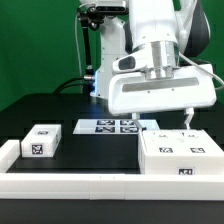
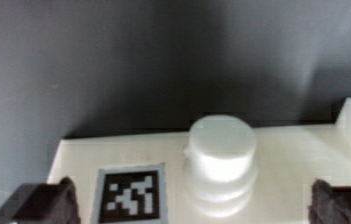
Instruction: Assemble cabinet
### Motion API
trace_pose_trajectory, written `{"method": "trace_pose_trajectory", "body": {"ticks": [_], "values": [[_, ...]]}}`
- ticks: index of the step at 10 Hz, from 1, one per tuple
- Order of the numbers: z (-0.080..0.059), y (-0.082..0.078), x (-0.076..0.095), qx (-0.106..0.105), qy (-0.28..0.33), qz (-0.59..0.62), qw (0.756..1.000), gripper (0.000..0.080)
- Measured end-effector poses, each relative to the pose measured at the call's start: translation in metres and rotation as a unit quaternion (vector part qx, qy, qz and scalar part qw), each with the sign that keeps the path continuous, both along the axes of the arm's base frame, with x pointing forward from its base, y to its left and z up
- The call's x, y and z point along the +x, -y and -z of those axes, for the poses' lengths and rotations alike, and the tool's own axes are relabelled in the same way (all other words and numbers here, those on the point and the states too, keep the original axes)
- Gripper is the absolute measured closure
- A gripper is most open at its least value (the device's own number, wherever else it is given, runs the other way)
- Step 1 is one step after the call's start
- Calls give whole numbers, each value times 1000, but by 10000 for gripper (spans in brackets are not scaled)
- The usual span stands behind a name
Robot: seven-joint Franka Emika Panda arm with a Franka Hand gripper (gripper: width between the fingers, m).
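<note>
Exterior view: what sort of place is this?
Probably a robotics research lab: a white robot arm stands over a black table, a green backdrop hangs behind, and white plastic blocks carry black-and-white square tags.

Peg [image 2: 222, 160] and tag [image 2: 133, 193] on cabinet [image 2: 305, 165]

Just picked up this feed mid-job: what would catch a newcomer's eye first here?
The white arm hangs low over the large white cabinet part on the exterior view's right, its gripper open. In the wrist view a round white peg stands up from a white surface beside a black-and-white tag. A small tagged block sits apart on the exterior view's left, with the marker board between them, farther back.
</note>
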State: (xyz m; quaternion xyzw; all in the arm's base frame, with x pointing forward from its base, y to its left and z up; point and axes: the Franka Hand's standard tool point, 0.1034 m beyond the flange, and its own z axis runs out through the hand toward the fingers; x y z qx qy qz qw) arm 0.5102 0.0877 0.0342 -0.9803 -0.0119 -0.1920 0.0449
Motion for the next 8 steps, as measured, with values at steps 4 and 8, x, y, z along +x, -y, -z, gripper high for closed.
{"method": "trace_pose_trajectory", "body": {"ticks": [4,8], "values": [[16,-2,0,3,-11,0,1000,150],[14,-17,0,5,-10,-13,1000,150]]}}
